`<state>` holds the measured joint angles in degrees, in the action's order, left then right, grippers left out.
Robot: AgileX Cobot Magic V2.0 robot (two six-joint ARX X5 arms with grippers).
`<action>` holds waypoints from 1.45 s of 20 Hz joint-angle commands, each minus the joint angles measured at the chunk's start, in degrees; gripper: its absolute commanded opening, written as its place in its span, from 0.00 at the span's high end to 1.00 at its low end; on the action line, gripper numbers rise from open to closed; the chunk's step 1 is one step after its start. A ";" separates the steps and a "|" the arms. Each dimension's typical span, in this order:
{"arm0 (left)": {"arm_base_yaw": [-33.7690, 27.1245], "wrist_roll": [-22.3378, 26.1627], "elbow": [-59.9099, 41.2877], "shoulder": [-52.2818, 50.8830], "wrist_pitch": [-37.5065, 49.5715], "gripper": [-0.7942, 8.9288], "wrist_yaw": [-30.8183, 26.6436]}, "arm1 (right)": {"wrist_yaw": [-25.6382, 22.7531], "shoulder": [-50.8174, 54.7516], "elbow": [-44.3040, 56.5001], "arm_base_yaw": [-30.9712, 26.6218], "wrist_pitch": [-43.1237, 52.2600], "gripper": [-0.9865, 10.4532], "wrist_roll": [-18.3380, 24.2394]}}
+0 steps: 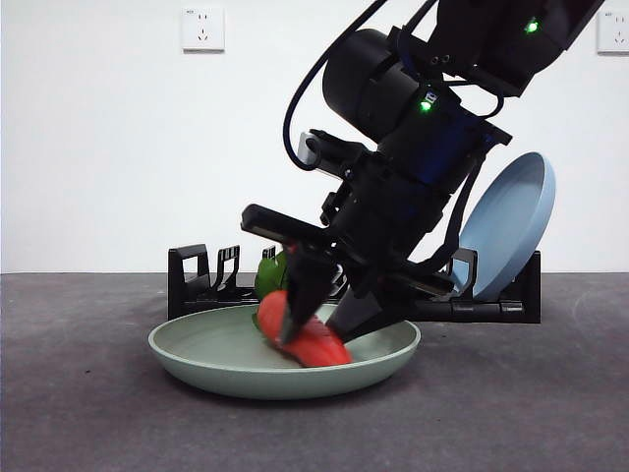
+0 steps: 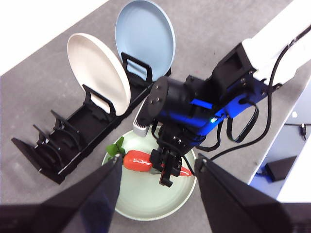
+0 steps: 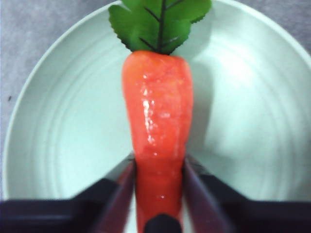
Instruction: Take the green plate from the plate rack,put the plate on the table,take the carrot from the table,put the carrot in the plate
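Table: the dark grey, matte, slightly rough table (image 1: 79, 413) runs across the whole width in front of me, with a white wall behind it.
Plate rack: the long, low black plastic plate rack (image 2: 53, 145) with upright slotted holders sits on the table just behind the green plate; several of its slots at one end are bare.
Right arm: big and dark, it comes down from above, and the right gripper (image 1: 319, 324) is low inside the green plate, its two black jaws opening around the narrow part of the carrot.
Left arm: the left gripper (image 2: 155, 194) hangs high above the table, over the near edge of the green plate, with its jaws half open and nothing between them.
Blue plate: a pale blue round plate (image 2: 145, 40) stands tilted on edge at one end of the rack.
White plate: a cream-white round plate (image 2: 95, 68) stands on edge in the slot beside the blue one.
Green plate: the pale mint-green, round, shallow matte plate (image 1: 216, 359) with a raised rim lies flat on the table.
Carrot: the orange-red tapered toy carrot (image 3: 158, 111) is inside the green plate, tilted, its green leaf tuft reaching towards the rim on the rack side; whether it touches the plate floor I cannot tell.
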<state>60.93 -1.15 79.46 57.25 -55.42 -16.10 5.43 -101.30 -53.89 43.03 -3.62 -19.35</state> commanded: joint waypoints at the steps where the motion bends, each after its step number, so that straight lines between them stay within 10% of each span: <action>1: 0.15 -0.42 -0.28 -0.09 0.02 0.66 -0.17 | 0.68 1.46 0.00 0.26 0.02 0.44 -0.72; 17: 0.15 -2.19 -0.28 -0.09 -9.14 0.66 7.41 | 3.67 48.70 0.00 0.98 -51.19 0.45 5.92; 29: 0.15 -3.89 -0.28 -0.09 -14.25 0.93 13.66 | 3.69 55.89 0.00 0.96 -56.94 0.93 5.95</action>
<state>60.93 -4.36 79.46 57.25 -69.49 -2.52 9.02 -45.50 -53.89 43.88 -60.62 -13.89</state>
